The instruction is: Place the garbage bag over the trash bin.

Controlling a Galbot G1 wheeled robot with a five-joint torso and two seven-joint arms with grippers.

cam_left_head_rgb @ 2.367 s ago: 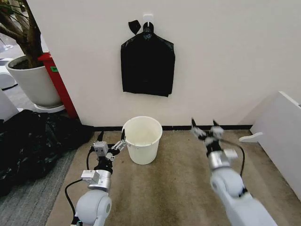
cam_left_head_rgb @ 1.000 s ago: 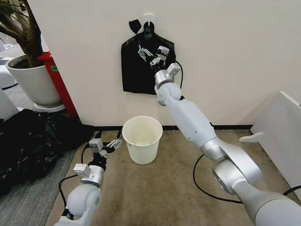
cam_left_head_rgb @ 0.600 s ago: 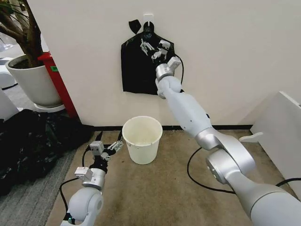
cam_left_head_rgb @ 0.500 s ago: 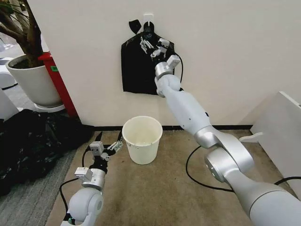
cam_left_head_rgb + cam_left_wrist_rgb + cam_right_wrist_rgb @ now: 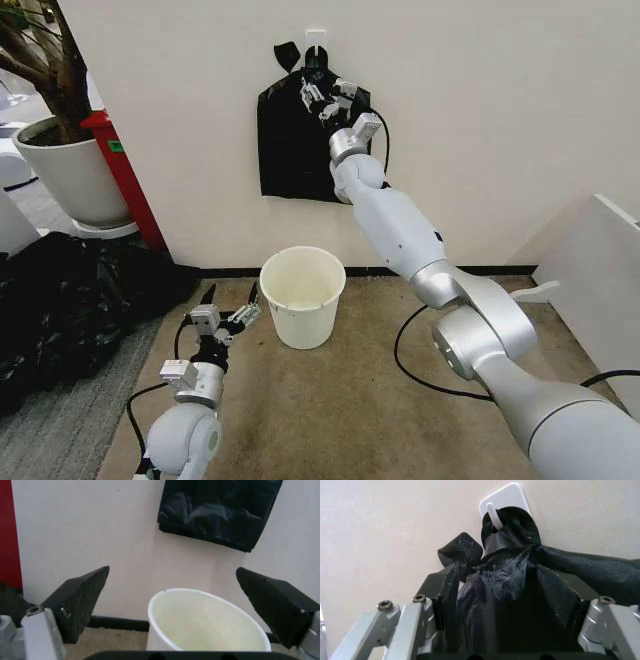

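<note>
A flat black bundle of bags [image 5: 314, 140] hangs on the wall from a white hook [image 5: 502, 502]. I cannot tell a single garbage bag apart from the bundle. My right gripper [image 5: 325, 97] is raised to the bundle's knotted top and is closing, its fingers [image 5: 427, 603] on either side of the black plastic [image 5: 515, 588]. The trash bin [image 5: 302, 295], a cream-white bucket, stands on the carpet below, upright and with nothing in it. My left gripper [image 5: 228, 312] hovers low, just left of the bin, open. Between its fingers [image 5: 80, 603], the left wrist view shows the bin [image 5: 200, 630].
A white plant pot [image 5: 70, 175] with a tree and a red stand [image 5: 125, 180] are at the far left. A mass of black sheeting [image 5: 70, 300] covers the floor on the left. A white panel [image 5: 600, 290] leans at the right. A cable [image 5: 420, 370] hangs in a loop from my right arm.
My right arm swung up from beside the bin to the hanging bundle, and its gripper crept higher toward the hook. The left gripper drifted slightly back from the bin.
</note>
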